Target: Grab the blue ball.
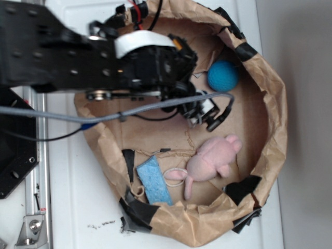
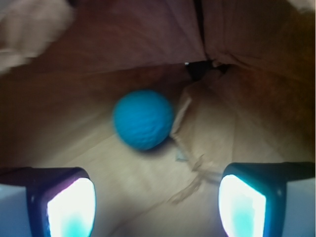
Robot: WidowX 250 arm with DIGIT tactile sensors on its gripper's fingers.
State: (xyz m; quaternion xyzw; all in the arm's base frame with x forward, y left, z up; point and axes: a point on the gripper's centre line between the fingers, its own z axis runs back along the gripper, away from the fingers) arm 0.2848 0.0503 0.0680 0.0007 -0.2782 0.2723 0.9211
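Two pale finger pads (image 2: 71,207) fill the bottom corners of your wrist view, spread wide with bare brown paper between them and nothing in their grasp. Ahead of them, a little left of centre, sits the blue ball (image 2: 143,119), resting on the paper floor close to where the crumpled wall rises behind it; a torn paper flap (image 2: 190,143) lies just beside its right edge, touching or nearly so.

From the exterior camera you see the gripper (image 1: 211,115) inside a paper-lined basin (image 1: 270,129), a ring of brown paper held up with strips of black tape (image 1: 244,188). The blue ball lies at the basin's far side from the arm's base, near the wall and apart from the other contents. A pink plush toy (image 1: 210,162) sprawls lower in the basin, a light-blue sponge (image 1: 154,180) lies flat beside it, and a white loop (image 1: 175,176) (perhaps a band, too small to say) sits between them.

The jaws stand open wide, presumably because you are lining up to straddle the ball, which is not yet between the pads. It sits off to the left of the midline, so your approach likely needs a small shift that way before you advance. The raised wall probably keeps the ball from rolling off, but it also crowds the far side, and the fuzzy round surface may slip if the pads close off-centre.
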